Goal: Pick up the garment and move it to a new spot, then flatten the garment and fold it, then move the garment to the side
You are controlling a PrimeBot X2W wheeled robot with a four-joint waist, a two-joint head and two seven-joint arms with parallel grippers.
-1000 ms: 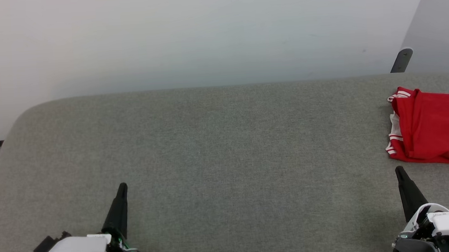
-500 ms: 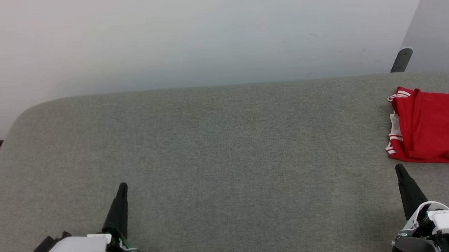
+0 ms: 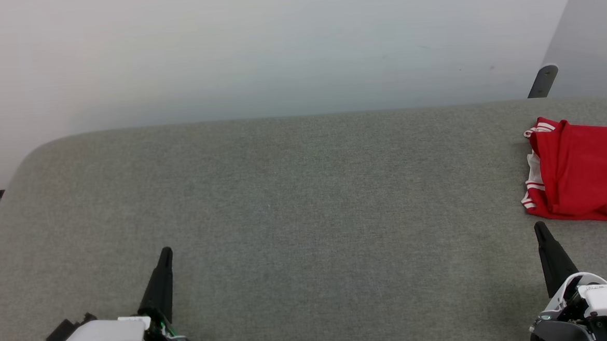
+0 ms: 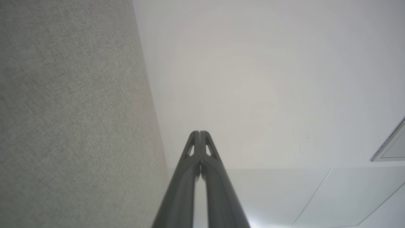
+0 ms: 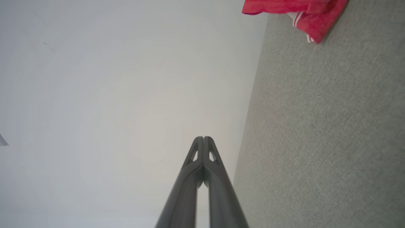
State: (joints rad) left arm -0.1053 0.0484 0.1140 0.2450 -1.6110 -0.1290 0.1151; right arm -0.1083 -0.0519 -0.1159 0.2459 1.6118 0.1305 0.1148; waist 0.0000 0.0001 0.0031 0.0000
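Our left gripper (image 3: 165, 253) is pressed shut, its two long dark fingers meeting in one matte, tapered point with small cut-outs near the tip. It holds nothing and hangs over the near left of the table. Our right gripper (image 3: 539, 229) is closed the same way, empty, at the near right. Under both we see the table (image 3: 304, 191), covered in grey, finely woven cloth, with a rounded far-left corner. The garment (image 3: 584, 176) lies folded on the table's right side, just beyond the right gripper's tip but apart from it. It is smooth red fabric in a rough rectangle, with white and red-white striped trim along its left side. Behind stands a plain pale wall (image 3: 276, 47).
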